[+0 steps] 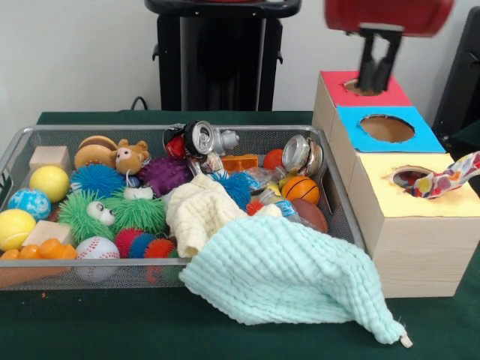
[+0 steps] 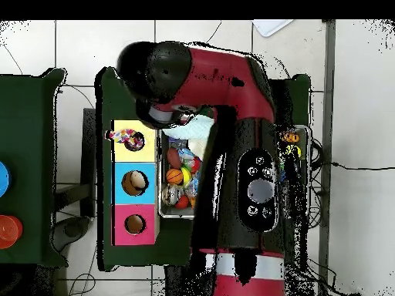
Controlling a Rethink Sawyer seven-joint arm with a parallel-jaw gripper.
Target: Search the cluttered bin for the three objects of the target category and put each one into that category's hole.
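Seemingly unreadable — can [image 1: 201, 137] label.

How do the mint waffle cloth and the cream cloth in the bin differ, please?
The mint waffle cloth is the larger and spills over the bin's near rim onto the table; the cream cloth lies bunched wholly inside. The mint one is spread out and pale green, while the cream one is off-white and crumpled. Both are plain and textured.

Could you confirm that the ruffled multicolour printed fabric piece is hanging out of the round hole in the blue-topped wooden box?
Not quite: the front view shows the ruffled multicolour printed fabric piece hanging out of the round hole in the yellow-topped wooden box; the hole in the blue-topped wooden box has no fabric in it.
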